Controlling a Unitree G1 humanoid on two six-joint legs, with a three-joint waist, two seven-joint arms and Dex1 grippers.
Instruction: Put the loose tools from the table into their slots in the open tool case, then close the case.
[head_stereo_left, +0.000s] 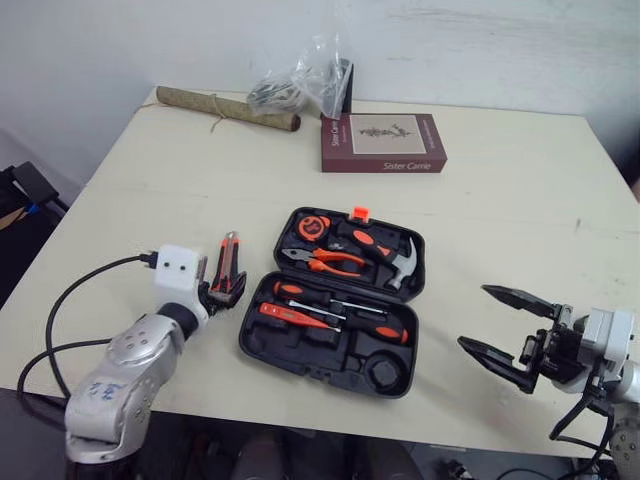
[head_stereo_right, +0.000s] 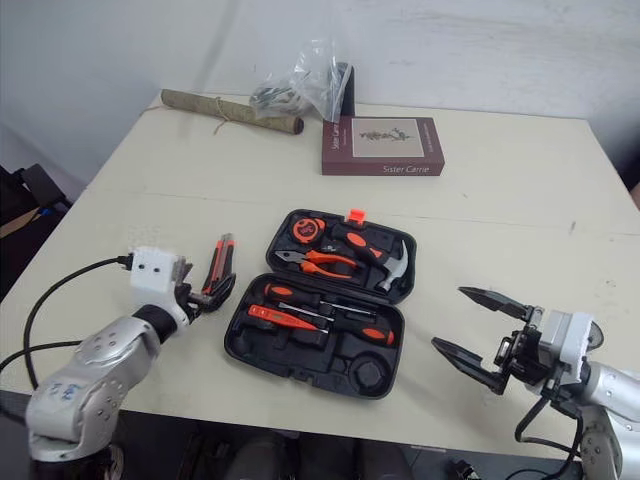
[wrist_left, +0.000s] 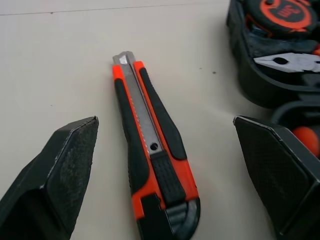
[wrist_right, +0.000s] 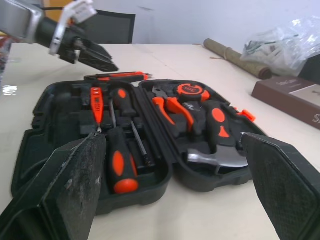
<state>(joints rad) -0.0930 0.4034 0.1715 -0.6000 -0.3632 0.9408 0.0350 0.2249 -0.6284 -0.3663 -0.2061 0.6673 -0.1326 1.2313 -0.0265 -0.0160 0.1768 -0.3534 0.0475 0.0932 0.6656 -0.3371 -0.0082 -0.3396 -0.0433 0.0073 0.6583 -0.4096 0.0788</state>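
An orange-and-black utility knife (head_stereo_left: 229, 262) lies flat on the table just left of the open black tool case (head_stereo_left: 335, 298). My left gripper (head_stereo_left: 223, 291) is open and straddles the knife's near end (wrist_left: 155, 185), its fingers (wrist_left: 55, 175) on either side without touching it. The case holds a tape measure (head_stereo_left: 314, 227), pliers (head_stereo_left: 325, 262), a hammer (head_stereo_left: 385, 255) and screwdrivers (head_stereo_left: 330, 305). At the case's right, near the table's front edge, my right gripper (head_stereo_left: 505, 330) stands open and holds nothing. In the right wrist view the case (wrist_right: 150, 135) lies between its fingers (wrist_right: 75, 185).
A maroon book (head_stereo_left: 383, 142) lies at the back centre. Beside it sit a clear plastic bag (head_stereo_left: 300, 82) and a rolled brown mat (head_stereo_left: 226, 108). A black cable (head_stereo_left: 70, 300) runs from my left wrist across the table's left side.
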